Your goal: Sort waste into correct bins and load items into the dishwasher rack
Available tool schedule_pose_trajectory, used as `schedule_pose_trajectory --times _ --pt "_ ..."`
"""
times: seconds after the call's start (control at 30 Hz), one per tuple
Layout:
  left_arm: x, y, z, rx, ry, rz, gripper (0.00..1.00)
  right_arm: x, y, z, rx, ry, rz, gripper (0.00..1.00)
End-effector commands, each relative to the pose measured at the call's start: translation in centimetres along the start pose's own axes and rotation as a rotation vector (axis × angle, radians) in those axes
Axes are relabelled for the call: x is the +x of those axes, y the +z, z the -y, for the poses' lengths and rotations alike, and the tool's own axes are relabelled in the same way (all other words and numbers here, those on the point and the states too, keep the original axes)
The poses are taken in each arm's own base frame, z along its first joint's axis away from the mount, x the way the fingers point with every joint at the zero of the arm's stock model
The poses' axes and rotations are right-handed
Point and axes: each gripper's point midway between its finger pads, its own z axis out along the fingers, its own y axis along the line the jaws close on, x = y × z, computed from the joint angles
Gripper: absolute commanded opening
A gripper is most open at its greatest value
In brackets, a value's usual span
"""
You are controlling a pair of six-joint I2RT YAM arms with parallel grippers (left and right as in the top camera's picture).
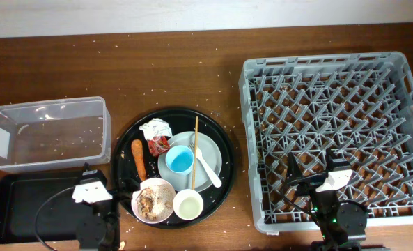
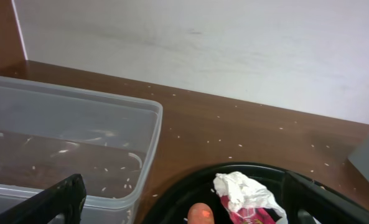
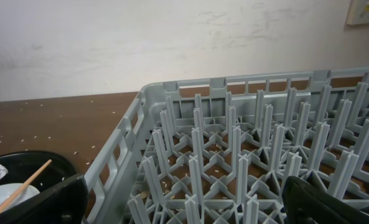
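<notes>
On the round black tray (image 1: 223,139) lie a crumpled white napkin (image 1: 155,128), a red wrapper (image 1: 159,145), a carrot (image 1: 138,159), a plate (image 1: 212,148) bearing a blue cup (image 1: 180,160), a white spoon (image 1: 207,166) and a chopstick (image 1: 195,139), a white bowl (image 1: 152,199) of brown scraps, and a small white cup (image 1: 188,205). My left gripper (image 1: 112,183) is open and empty at the tray's left front edge. In the left wrist view (image 2: 184,208) the napkin (image 2: 240,190), wrapper (image 2: 249,216) and carrot tip (image 2: 201,213) lie between its fingers. My right gripper (image 1: 310,167) is open and empty over the grey rack's (image 1: 338,90) front left part, as the right wrist view (image 3: 184,205) shows.
A clear tub (image 1: 49,132) stands at the left, holding only crumbs; it also shows in the left wrist view (image 2: 150,143). A shallow black tray (image 1: 25,206) lies in front of it. Crumbs dot the brown table. The chopstick (image 3: 22,183) shows left of the rack (image 3: 234,155).
</notes>
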Motion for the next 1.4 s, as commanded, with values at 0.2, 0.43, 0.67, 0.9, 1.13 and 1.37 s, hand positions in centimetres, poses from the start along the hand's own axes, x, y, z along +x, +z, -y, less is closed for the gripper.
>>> schedule_pose_trajectory --times 0.2,0.43,0.67,0.9,1.13,1.37 --pt "0.1 0.0 0.5 0.033 0.019 0.001 0.99 0.1 -0.2 -2.5 -0.152 -0.006 0.0 0.98" --pt "-5.5 -2.1 6.6 0.347 -0.006 0.016 0.99 -7.1 -4.9 -7.4 -0.357 0.116 -0.063 0.98" --pt "-8.4 -0.1 9.6 0.354 -0.039 -0.585 0.99 -9.4 -5.6 -6.8 -0.215 0.205 -0.498 0.98" --pt "-1.1 2.3 12.7 0.35 -0.086 -1.238 0.99 -9.8 -0.8 -6.9 -0.197 0.287 -0.764 0.98" --pt "9.5 3.1 13.6 0.215 0.219 -1.496 0.64 -6.0 -1.5 -6.4 -0.142 0.343 -0.975 1.0" --pt "11.0 4.7 14.2 0.147 0.248 -1.495 0.01 -5.2 -2.4 -6.4 -0.13 0.356 -1.027 0.8"
